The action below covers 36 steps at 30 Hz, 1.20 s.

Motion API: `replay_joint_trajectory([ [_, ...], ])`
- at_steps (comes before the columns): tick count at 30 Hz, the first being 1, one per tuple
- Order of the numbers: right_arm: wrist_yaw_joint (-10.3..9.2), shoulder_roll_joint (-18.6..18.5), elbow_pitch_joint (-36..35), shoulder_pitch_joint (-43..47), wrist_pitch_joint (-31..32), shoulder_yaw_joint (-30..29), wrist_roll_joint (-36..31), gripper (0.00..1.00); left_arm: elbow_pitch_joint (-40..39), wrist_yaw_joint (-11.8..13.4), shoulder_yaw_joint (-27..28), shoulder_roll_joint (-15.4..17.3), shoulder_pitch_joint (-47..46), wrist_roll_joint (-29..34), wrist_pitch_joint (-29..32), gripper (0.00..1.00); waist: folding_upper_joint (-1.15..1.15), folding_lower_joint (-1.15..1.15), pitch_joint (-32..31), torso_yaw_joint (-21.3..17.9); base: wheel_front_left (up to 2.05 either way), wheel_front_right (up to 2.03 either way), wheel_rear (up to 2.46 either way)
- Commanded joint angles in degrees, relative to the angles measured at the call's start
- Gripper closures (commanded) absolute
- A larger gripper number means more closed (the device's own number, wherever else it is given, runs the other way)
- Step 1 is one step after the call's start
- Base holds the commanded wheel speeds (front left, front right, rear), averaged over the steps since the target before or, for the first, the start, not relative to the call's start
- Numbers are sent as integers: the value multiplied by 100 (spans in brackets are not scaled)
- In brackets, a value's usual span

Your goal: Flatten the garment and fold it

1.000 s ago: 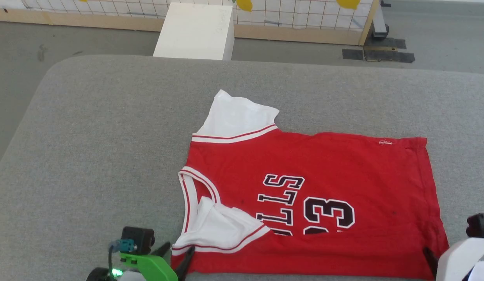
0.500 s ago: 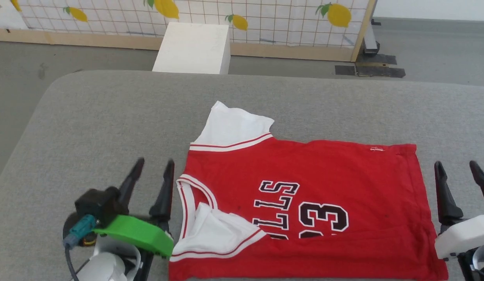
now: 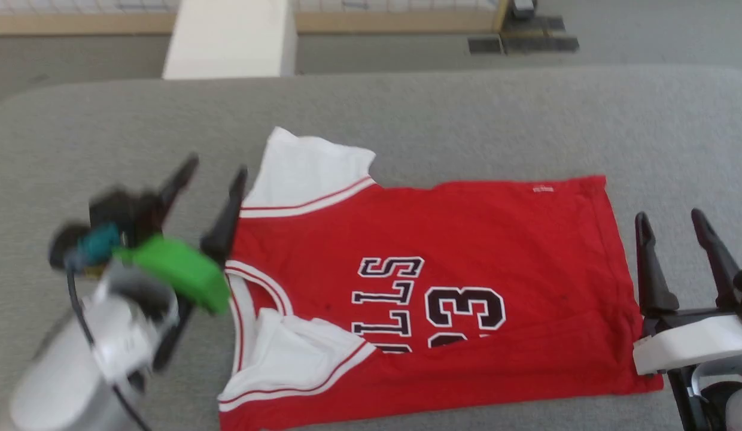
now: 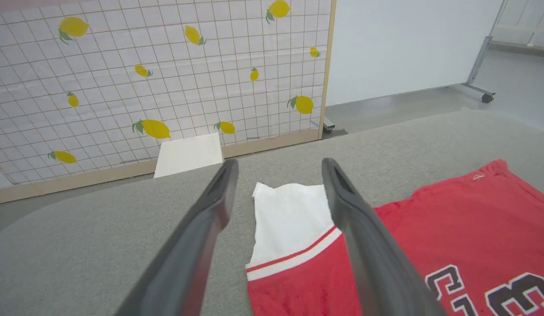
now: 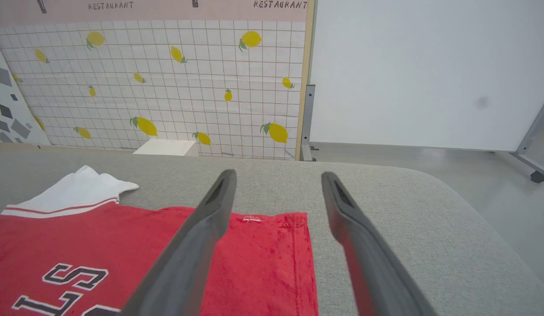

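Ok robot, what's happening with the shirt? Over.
Left end effector and right end effector open, empty. Shirt on table, near sleeve folded onto chest. Nothing blocking.

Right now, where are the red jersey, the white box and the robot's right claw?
Red jersey (image 3: 467, 239): head view, on plain red cloth.
White box (image 3: 227, 39): head view, on its top face.
Right gripper (image 3: 669, 215): head view, midway between its two fingertips.

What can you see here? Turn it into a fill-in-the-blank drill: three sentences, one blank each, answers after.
1. The red jersey carries the number ____ on its chest.
2. Its far sleeve is coloured ____.
3. The left claw and the right claw both stand ____, gripping nothing.
Answers: 33; white; open.
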Motion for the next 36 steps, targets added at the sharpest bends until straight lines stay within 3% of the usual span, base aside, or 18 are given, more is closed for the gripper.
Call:
replay_joint_trajectory([
  [1, -9, 35, -47, -95, -50, -3, -13, 0, 72, -94, -32, 74, -296, 84, 182, 0, 0, 0, 632, -513, 0, 0, 0],
  [10, -9, 132, 11, -369, -219, 148, 117, 0, 1289, -921, -416, 447, -2381, -10, 2461, 0, 0, 0, 1438, -1070, 0, 0, 0],
  [15, -9, 141, 64, -487, -303, 211, 200, 0, 2040, -1162, -569, 473, -3151, -311, 3616, 0, 0, 0, 1668, -1248, 0, 0, 0],
  [25, -9, 144, 125, -631, -385, 281, 350, 0, 3080, -1123, -671, 499, -3972, -495, 4868, 0, 0, 0, 2006, -1382, 0, 0, 0],
  [29, -9, 144, 183, -659, -362, 262, 443, 0, 3300, -1163, -617, 348, -3954, -893, 5294, 0, 0, 0, 2068, -1351, 0, 0, 0],
  [30, -9, 144, 216, -662, -349, 271, 546, 0, 3335, -1156, -610, 326, -3944, -964, 5395, 40, 0, 0, 2076, -1335, 0, 0, 0],
  [31, -9, 144, 252, -665, -336, 264, 637, 0, 3334, -1180, -642, 329, -3945, -982, 5456, 100, 0, 0, 2084, -1315, 0, 0, 0],
  [33, -9, 144, 287, -670, -322, 242, 607, 0, 3351, -1211, -668, 323, -3941, -1030, 5502, 100, 0, 0, 2086, -1260, 0, 0, 0],
  [36, -9, 144, 297, -690, -262, 194, 586, 0, 3291, -1237, -658, 287, -3972, -886, 4980, 100, 0, 0, 2021, -1138, 0, 0, 0],
])
